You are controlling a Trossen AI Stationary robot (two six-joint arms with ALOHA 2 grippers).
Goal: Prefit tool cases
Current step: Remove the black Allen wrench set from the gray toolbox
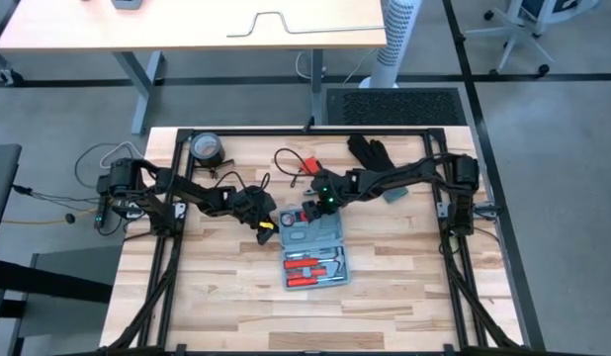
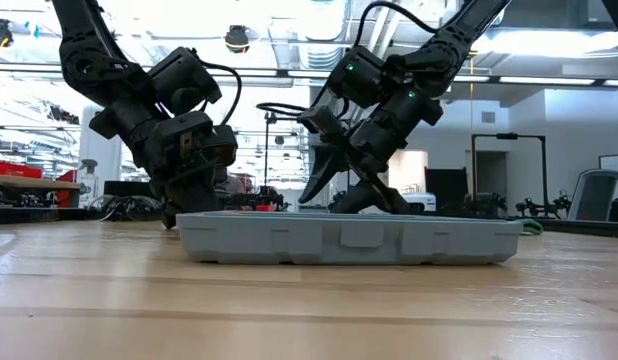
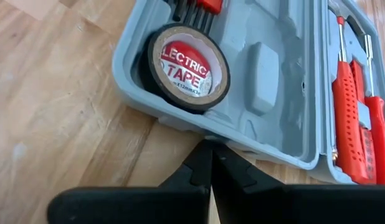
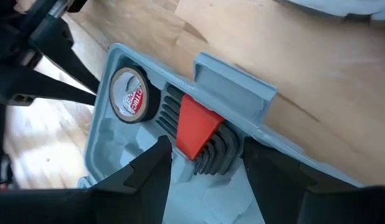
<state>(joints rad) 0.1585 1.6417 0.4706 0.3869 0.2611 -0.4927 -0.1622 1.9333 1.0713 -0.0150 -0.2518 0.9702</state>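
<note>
Wooden worktop [image 1: 226, 297] of pale planks, with a black frame around; grey floor and another desk beyond it.

Near the middle of the worktop, lying open and flat: light-blue tool case [image 1: 312, 252], both halves face up. Inside the far half: roll of electrical tape [image 3: 186, 67] lying flat in a round slot at one corner, and set of black hex keys in a red holder [image 4: 202, 140] beside the handle tab [image 4: 235, 87]. Inside the near half: red-handled tools [image 1: 313, 267] lying in their slots.

Left gripper [image 1: 263, 228] down at the worktop just beside the far left corner of the case, next to the tape. Fingers pressed together, holding nothing; tips [image 3: 208, 163] just outside the case wall, contact with it hard to judge.

Right gripper [image 4: 205, 163] reaching from the right side over the far half of the case, tilted down toward it. Fingers [image 4: 149, 169] spread fairly wide, one on each side of the hex key set, not closed on it. In the low view, fingers of the right gripper [image 2: 354, 185] seen going down behind the case wall.

Behind the case on the worktop: black glove [image 1: 372, 151], second tape roll [image 1: 206, 148] near the far left corner, and red clip with black cable [image 1: 307, 165].
</note>
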